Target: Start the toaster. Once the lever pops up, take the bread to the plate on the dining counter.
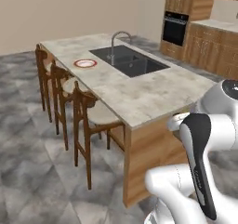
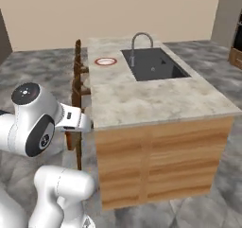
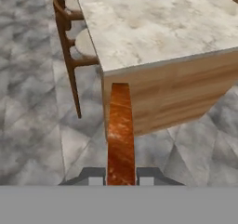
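In the hand view my gripper [image 3: 121, 181] is shut on the bread [image 3: 121, 130], a brown slice seen edge-on that rises between the two dark finger tips. It hangs over the grey floor, just short of the near corner of the dining counter [image 3: 153, 28]. The plate [image 1: 85, 63], white with a red rim, lies on the far part of the dining counter [image 1: 139, 102], on the stool side, left of the sink. From the right base view the plate [image 2: 105, 61] sits beyond the bare marbled top [image 2: 156, 99]. The toaster is out of view.
A dark sink [image 1: 132, 62] with a tall faucet [image 1: 114, 42] is set into the island. Wooden stools [image 1: 83, 111] line its left side. A wall oven [image 1: 175, 28] and wooden cabinets [image 1: 214, 46] stand at the back right. Grey tiled floor [image 1: 28, 162] surrounds the island.
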